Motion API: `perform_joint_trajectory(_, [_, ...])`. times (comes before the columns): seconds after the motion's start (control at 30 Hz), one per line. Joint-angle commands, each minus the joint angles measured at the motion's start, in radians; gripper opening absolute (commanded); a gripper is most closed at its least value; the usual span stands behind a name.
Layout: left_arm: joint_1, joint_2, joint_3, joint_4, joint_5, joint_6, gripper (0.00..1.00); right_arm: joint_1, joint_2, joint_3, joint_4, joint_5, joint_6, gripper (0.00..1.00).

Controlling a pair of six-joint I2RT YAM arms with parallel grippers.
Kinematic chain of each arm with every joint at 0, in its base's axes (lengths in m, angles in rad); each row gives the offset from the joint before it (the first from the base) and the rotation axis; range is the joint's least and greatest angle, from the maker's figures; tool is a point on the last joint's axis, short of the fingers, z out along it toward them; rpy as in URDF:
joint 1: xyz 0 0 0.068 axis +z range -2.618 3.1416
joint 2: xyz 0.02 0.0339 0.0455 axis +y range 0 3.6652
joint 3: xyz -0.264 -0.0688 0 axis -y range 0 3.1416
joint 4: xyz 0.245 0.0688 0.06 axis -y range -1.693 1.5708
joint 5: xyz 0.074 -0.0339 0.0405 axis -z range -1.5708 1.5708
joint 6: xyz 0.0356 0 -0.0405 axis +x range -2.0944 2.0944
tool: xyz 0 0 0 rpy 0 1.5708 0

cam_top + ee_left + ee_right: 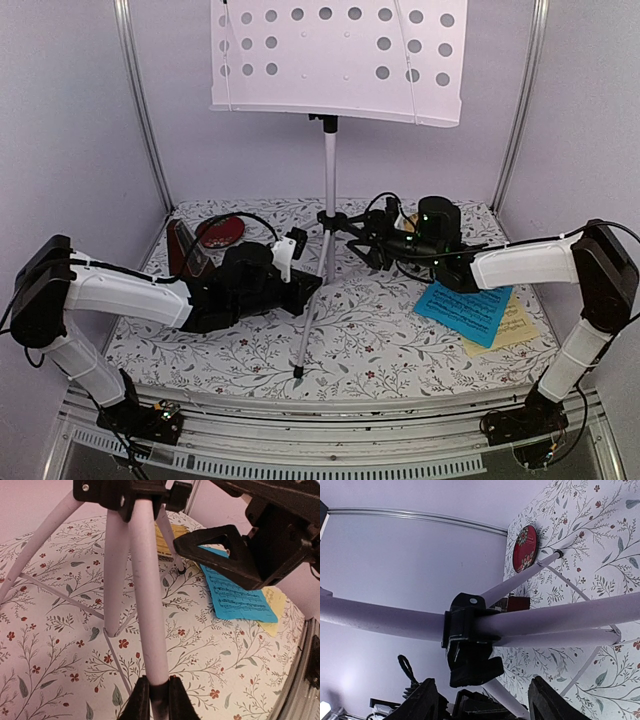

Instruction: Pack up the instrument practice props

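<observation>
My left claw (159,702) pinches the front sloping leg (146,605) of the silver music stand (329,170), which stands upright in the middle of the bench (380,340), while my right claw (484,692) is spread, the stand's black leg hub (467,630) straight ahead just beyond its fingertips.

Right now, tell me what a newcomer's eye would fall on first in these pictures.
The tall silver music stand dominates the middle of the flowered table, its perforated desk high at the back. The left gripper is shut on one tripod leg, while the right gripper hangs open at the black hub where the legs meet. A blue sheet overlaps a pale-yellow sheet at the right front.
</observation>
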Motion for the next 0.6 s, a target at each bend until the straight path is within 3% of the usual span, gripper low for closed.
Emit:
perform_joint_trajectory(0.0, [0.0, -0.01, 0.008, -0.069, 0.028, 0.053, 0.0, -0.002, 0.031, 0.041, 0.06, 0.002, 0.052, 0.6])
perform_joint_trajectory(0.2, [0.0, -0.008, 0.004, -0.068, 0.027, 0.051, 0.0, -0.003, 0.031, 0.05, 0.057, 0.029, 0.042, 0.52])
perform_joint_trajectory(0.37, [-0.001, -0.003, 0.011, -0.068, 0.03, 0.058, 0.0, -0.003, 0.048, 0.063, 0.059, 0.021, 0.033, 0.33])
perform_joint_trajectory(0.57, [-0.002, 0.007, 0.017, -0.069, 0.032, 0.058, 0.0, -0.003, 0.043, 0.066, 0.058, 0.027, 0.014, 0.22])
